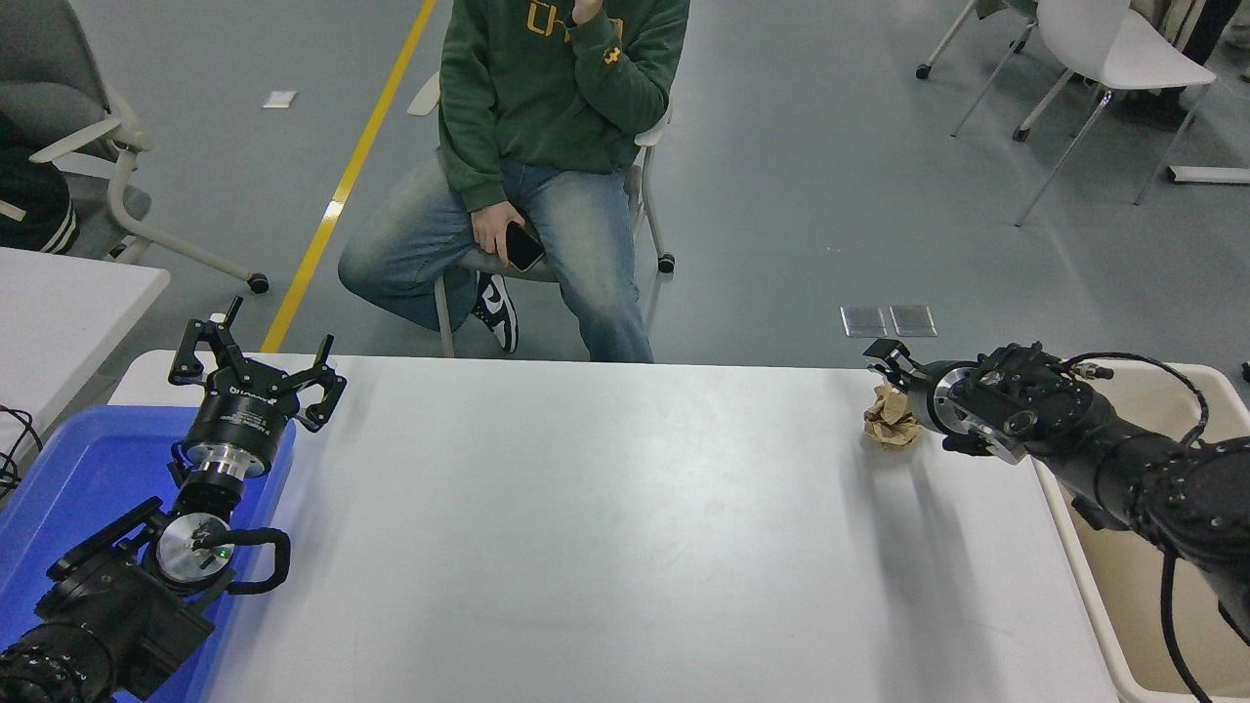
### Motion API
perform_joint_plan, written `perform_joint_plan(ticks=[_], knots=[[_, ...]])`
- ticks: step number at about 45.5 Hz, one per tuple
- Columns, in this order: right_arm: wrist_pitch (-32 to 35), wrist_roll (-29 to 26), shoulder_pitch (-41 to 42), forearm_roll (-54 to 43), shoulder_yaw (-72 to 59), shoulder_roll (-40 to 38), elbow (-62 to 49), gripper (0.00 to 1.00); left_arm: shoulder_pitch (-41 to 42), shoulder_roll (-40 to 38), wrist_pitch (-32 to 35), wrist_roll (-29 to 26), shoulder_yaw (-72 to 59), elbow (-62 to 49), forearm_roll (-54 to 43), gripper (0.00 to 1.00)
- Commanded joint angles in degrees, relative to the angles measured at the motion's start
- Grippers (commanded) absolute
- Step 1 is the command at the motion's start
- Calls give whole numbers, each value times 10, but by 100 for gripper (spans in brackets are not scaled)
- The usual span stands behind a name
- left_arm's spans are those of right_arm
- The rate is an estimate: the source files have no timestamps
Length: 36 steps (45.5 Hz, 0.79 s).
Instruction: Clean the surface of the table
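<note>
While your right pincer (891,376) sits at the crumpled brown paper (887,422) near the worktop's (586,508) far right corner, grip unreadable, that wad is not yet in the beige bin (1133,586) alongside.

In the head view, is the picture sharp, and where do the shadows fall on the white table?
Head view: sharp throughout, no motion blur; soft shadows lie on the table surface toward the camera, under the crumpled brown paper and the right pincer; mild sheen near the table's middle; the left pincer is crisp.
</note>
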Motion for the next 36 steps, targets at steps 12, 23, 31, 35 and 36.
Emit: perform_joint_plan(ticks=[12,23,31,35,36], knots=[[1,0,-36,-29,-19,49,-63,90,0,0,0,-1,0,0,0,100],[1,-1,-42,-53,-21,62,-67,82,0,0,0,0,0,0,0,100],[2,-1,-45,-74,-22,66,-76,75,0,0,0,0,0,0,0,100],[3,-1,-45,-81,-22,67,-75,60,0,0,0,0,0,0,0,100],[4,-1,-45,-83,-22,67,-75,57,0,0,0,0,0,0,0,100]])
